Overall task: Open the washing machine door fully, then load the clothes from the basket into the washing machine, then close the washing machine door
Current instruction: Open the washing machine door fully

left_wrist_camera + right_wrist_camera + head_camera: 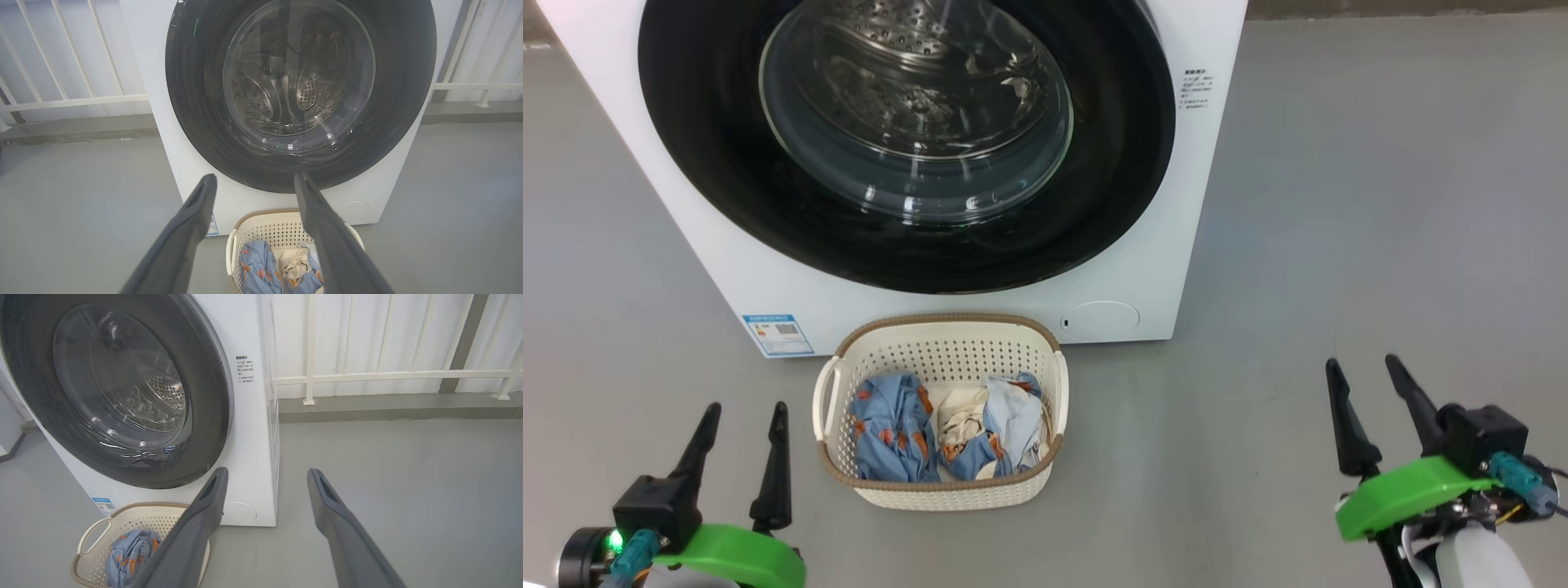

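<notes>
The big white boxy front-loading washing machine (1013, 304) stands on the grey floor (1380, 204), its round glass door with the glossy black rim (915, 122) shut. Just in front sits the small cream perforated plastic basket with a brown rim (947, 355), holding the crumpled blue, orange-printed and cream clothes (947, 433). The left gripper (747, 408) hovers near the basket's left, the right gripper (1362, 363) well apart on its right. Both have jaws wide and empty, their 2 dark fingers pointing toward the machine.

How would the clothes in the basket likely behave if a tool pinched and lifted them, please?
The clothes lie crumpled, so they'd probably drape limply. They overlap, so one pinch may drag up a neighbour. They look thin, so probably light.
</notes>
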Controlling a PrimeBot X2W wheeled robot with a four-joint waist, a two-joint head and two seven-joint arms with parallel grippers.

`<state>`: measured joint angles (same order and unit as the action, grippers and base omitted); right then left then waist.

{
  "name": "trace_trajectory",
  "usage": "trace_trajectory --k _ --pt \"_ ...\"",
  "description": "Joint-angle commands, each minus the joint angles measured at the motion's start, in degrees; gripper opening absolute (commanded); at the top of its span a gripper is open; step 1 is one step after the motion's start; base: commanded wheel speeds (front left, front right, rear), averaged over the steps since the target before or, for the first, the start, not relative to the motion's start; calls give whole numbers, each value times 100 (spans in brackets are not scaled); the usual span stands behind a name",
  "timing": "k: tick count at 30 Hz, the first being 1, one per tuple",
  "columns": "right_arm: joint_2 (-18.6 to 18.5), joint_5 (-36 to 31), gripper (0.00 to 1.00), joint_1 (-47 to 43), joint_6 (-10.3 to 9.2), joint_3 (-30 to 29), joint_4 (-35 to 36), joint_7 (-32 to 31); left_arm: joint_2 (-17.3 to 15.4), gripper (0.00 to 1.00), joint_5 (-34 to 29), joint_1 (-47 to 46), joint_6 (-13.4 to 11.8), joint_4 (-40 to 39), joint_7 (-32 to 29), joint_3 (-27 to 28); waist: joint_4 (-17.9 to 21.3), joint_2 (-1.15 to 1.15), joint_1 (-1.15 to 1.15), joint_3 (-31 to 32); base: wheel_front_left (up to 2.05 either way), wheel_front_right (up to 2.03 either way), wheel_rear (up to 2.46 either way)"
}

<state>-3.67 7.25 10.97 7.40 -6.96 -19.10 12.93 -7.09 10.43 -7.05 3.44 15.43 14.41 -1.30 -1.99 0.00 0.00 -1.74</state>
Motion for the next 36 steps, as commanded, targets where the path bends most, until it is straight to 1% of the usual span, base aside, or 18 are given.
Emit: trace_trajectory --k 1,12,19,24,29,32,33,34,35,36 --pt "-22 103 100 338 9 102 194 90 -78 100 -90 -152 -31 -213 59 216 -28 0 0 -50 0 0 0" --pt "-236 299 100 1227 9 225 373 125 82 100 -127 -128 22 -307 59 227 -136 0 0 -326 0 0 0" --pt "-316 1109 100 2399 9 -28 448 93 155 100 -186 -248 86 -277 59 164 -247 0 0 -648 0 0 0" --pt "-337 1839 100 3274 9 -381 375 -44 215 100 -213 -402 124 -257 59 98 -361 0 0 -898 0 0 0" --pt "-373 2539 100 4078 9 -843 72 -246 265 100 -251 -563 160 -236 59 24 -470 0 0 -1129 0 0 0" --pt "-314 2999 100 4504 9 -1292 -266 -392 294 100 -264 -653 179 -233 59 -14 -542 0 0 -1253 0 0 0" --pt "-281 3158 75 4643 9 -1481 -418 -460 306 100 -251 -679 185 -218 59 -24 -565 0 0 -1292 0 0 0" --pt "-263 3275 32 4781 9 -1654 -550 -504 316 100 -246 -708 191 -204 59 -39 -590 0 0 -1337 0 0 0" --pt "-238 3418 0 4923 9 -1835 -691 -566 325 100 -245 -744 196 -198 59 -54 -619 0 0 -1386 0 0 0" --pt "-223 3526 0 5049 9 -1992 -838 -643 333 100 -244 -778 201 -196 59 -66 -647 0 0 -1434 0 0 0"
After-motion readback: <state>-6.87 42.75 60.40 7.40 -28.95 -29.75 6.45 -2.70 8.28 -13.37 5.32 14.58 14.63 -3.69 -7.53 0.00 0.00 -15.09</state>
